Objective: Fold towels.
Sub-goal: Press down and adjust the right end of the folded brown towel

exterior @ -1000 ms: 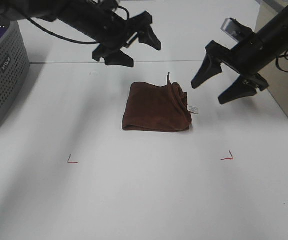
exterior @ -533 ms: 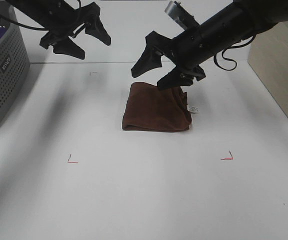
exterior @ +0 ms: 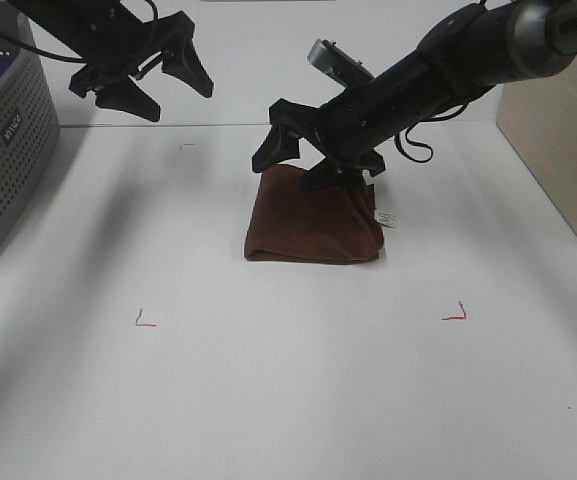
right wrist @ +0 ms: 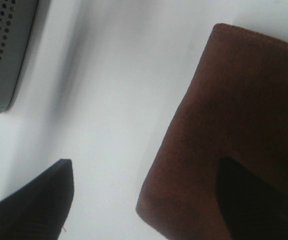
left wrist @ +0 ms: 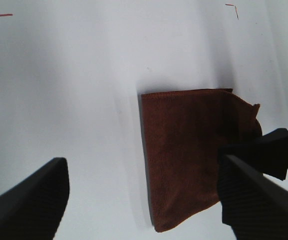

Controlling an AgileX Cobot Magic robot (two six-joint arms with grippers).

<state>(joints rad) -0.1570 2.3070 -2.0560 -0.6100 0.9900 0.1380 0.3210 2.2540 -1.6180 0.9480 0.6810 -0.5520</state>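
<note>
The dark reddish-brown towel (exterior: 313,222) lies folded into a rough square on the white table, its small white tag (exterior: 386,217) at the right edge. My right gripper (exterior: 303,165) reaches across the middle and hovers open over the towel's far left part, one finger beside the far-left corner and one above the cloth. The right wrist view shows the towel (right wrist: 233,115) between and under the open fingers (right wrist: 39,200). My left gripper (exterior: 153,85) is open and empty, high at the back left, away from the towel. The left wrist view shows the towel (left wrist: 188,160) far below.
A grey perforated basket (exterior: 3,140) holding a purple cloth stands at the left edge. A beige box (exterior: 558,140) stands at the right. Two red corner marks (exterior: 145,322) (exterior: 454,315) are on the table in front of the towel.
My right arm has swung from the right across to the towel's far edge and come lower. My left arm has pulled back to the far left. The towel has not moved.
</note>
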